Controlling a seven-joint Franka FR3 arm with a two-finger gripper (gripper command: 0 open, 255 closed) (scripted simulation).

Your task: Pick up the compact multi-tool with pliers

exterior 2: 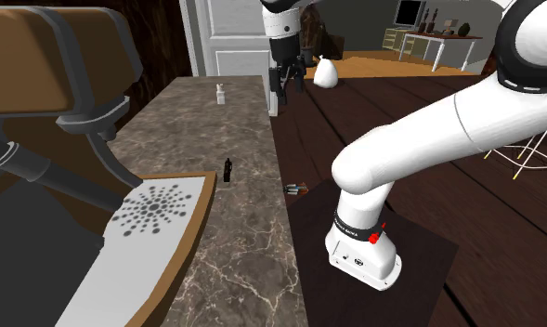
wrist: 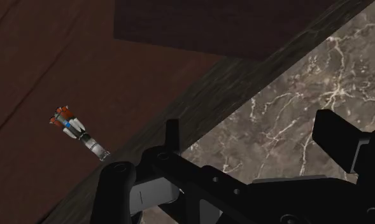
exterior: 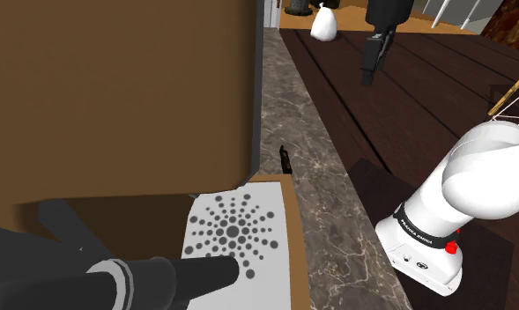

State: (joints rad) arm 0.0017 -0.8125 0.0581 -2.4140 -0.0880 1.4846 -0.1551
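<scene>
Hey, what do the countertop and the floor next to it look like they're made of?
Countertop: polished stone, probably marble, going by the grey-brown surface with pale branching veins. Floor: dark wood planks, judging by the long parallel seams and a faint sheen, though it could as well be laminate.

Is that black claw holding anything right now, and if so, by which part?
Nothing is held. The gripper is open and empty; the multi-tool lies apart from it, on the marbled counter.
</scene>
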